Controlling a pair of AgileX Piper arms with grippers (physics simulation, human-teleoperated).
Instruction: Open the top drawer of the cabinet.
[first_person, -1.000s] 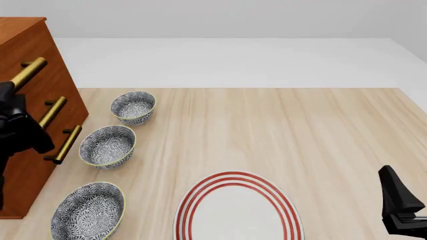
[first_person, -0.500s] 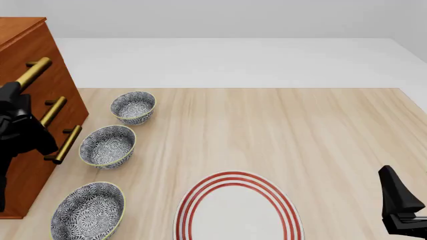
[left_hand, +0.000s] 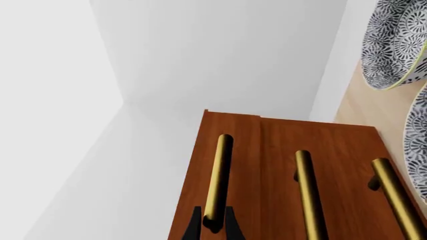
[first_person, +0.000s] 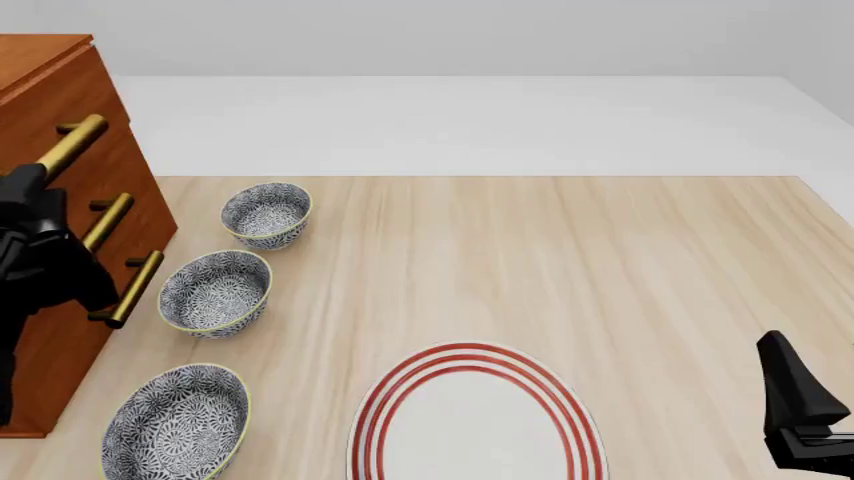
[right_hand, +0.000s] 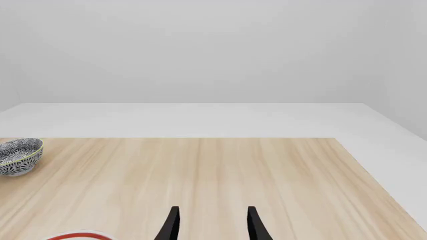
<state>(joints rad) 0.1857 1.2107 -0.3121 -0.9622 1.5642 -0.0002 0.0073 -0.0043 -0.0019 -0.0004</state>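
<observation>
Here, in the left wrist view, the left gripper clamps the top drawer's handle. In front view, the cabinet stands at the table's left edge beside three bowls. In the right wrist view, the right gripper hangs empty, fingers parted.

One cabinet is seen at the left edge of the table — a single reddish-brown piece. Three brass bar handles are counted on its front: the top handle, the middle handle and the bottom handle, so three drawers are implied, though the seams between them are not made out. Three patterned bowls are counted beside it — the far bowl, the middle bowl and the near bowl. One red-ringed plate is seen. Two grippers are counted: the left gripper and the right gripper.
</observation>
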